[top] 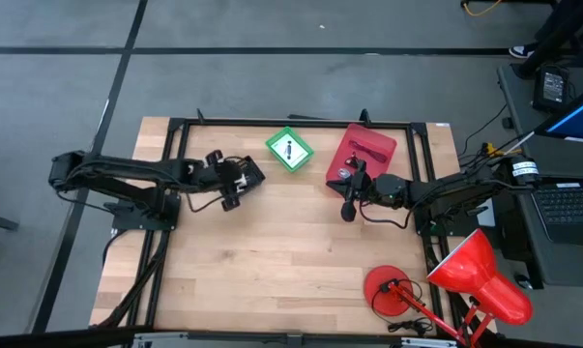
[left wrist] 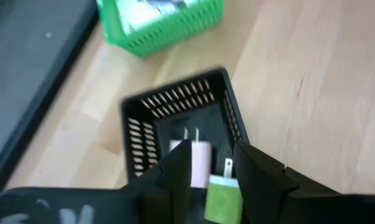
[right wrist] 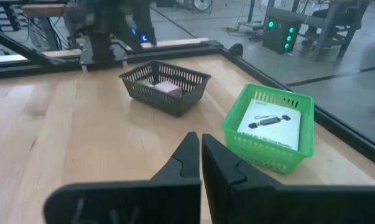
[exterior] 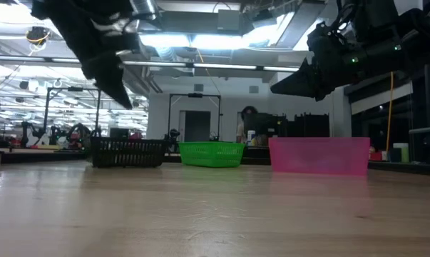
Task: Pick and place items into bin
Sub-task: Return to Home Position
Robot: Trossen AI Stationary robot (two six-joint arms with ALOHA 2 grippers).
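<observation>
Three bins are sitting in a row toward one long edge of the pale wood-grain desk: a black basket with slotted plastic walls, a green basket of the same slotted make, and a smooth-sided pink bin. The left end effector is hovering right above the black basket, its dark angular fingers spread apart and gripping nothing. Between them, down in the basket, a blocky pale pink adapter with two metal prongs and a green adapter are lying side by side. A flat white square card with black print is lying in the green basket. A dark cable is lying curled in the pink bin. The right end effector is hanging over a corner of the pink bin, its two fingers pressed together and holding nothing. A glossy red lamp with a cone shade and round base is standing at a desk corner on the right arm's side
</observation>
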